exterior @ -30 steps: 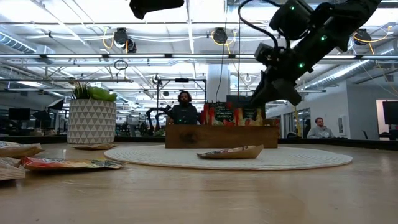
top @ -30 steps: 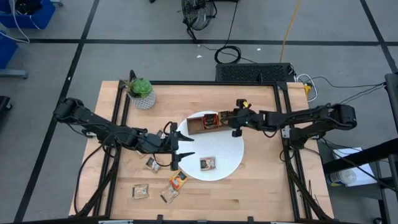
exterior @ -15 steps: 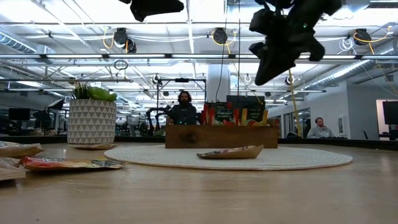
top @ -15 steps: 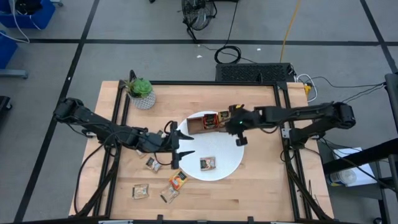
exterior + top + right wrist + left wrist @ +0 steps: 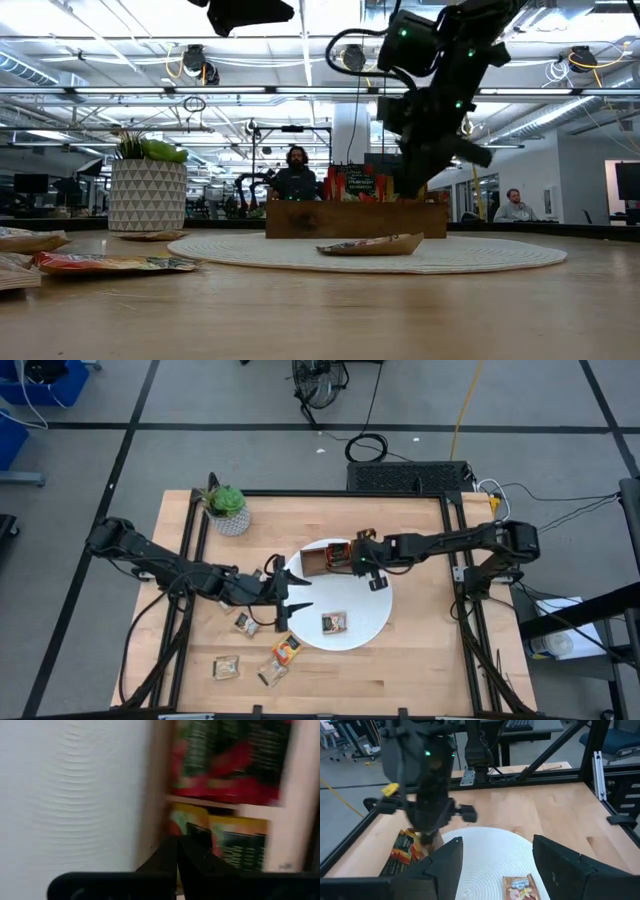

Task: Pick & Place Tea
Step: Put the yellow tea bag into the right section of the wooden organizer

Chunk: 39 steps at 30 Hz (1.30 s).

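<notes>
High view: right end effector (image 5: 366, 567) hangs over the wooden tray (image 5: 318, 560) on the white plate (image 5: 370, 615), fingers clenched w/ nothing visibly held, prob. poised to nudge sachets. Tray holds upright tea packs (image 5: 340, 553). One sachet (image 5: 333, 623) lies on the plate, others (image 5: 285, 651) loose on the surface (image 5: 420, 680). Left end effector (image 5: 292, 603) waits released by the plate's edge.
</notes>
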{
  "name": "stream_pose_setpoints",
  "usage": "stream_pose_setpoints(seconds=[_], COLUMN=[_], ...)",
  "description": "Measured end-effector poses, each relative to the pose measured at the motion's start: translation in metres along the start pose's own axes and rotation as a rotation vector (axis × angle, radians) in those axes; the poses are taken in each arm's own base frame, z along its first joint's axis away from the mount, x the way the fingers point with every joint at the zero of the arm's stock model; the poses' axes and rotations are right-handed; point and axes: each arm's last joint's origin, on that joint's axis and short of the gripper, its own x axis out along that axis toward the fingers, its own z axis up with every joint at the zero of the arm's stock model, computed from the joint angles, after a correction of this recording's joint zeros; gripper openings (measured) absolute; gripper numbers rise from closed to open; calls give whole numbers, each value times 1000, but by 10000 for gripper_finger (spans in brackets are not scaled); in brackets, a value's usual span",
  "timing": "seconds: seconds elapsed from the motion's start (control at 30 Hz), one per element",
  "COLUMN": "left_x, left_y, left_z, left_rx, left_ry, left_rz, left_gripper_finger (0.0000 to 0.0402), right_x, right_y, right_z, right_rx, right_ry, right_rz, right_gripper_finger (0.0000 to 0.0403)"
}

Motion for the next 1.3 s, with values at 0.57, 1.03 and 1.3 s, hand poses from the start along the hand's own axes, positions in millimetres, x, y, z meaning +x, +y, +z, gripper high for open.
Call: stream_pose_setpoints(seconds=[0.57, 1.03, 1.3], left_x=[0, 0, 0], left_y=[0, 0, 0], left_z=[-2, -1, -1], left_rx=[1, -3, -3], left_ry=[16, 13, 14], left_rz=[-8, -8, -8], left_gripper_finger=[239, 239, 239], right_x=[9, 38, 44], right_y=[-8, -7, -2], right_z=[-6, -13, -14], right_rx=[51, 36, 8], right_ry=[-4, 88, 176], right_rz=[73, 109, -2], right_gripper_finger=[0, 0, 0])
